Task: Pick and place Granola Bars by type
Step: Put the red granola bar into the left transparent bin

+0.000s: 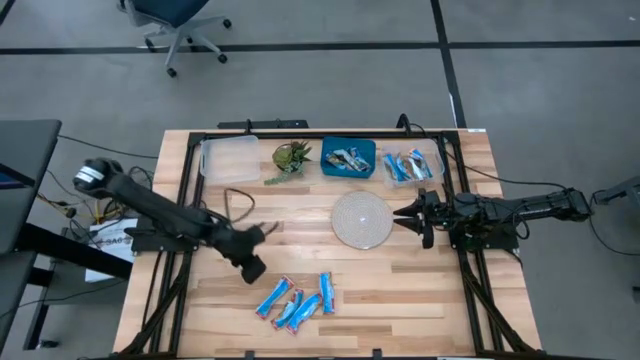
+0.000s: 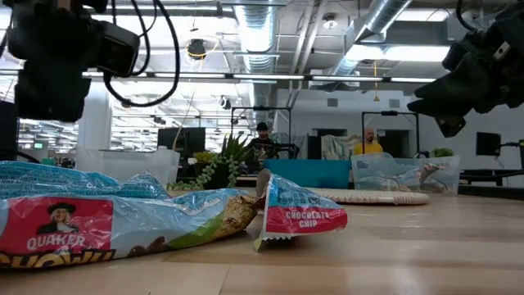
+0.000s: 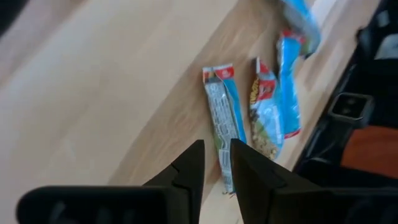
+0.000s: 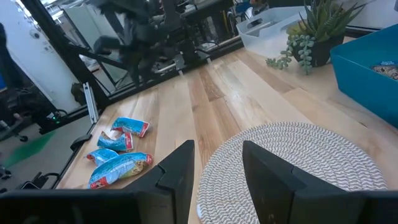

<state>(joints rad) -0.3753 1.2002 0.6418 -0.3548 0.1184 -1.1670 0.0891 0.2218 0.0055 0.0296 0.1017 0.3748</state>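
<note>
Our left gripper (image 1: pixel 254 270) sits low over the table (image 1: pixel 420 290), just up and left of the loose granola bars (image 1: pixel 296 302), and we're not holding anything. In the left wrist view its fingers (image 3: pixel 189 171) are only a narrow slit apart, with one bar right past the tips and more beside it.

That loose bunch is four or five bright blue bars near the front edge. More bars are already in the blue bin (image 1: pixel 348 158) and the clear bin (image 1: pixel 412 166) at the back, with an empty clear tray (image 1: pixel 229 157) and a little plant (image 1: pixel 291 158) to their left.

Our right gripper (image 1: pixel 403 215) hangs at the right edge of the round woven mat (image 1: pixel 361 220), fingers (image 4: pixel 177 171) apart, empty too.
</note>
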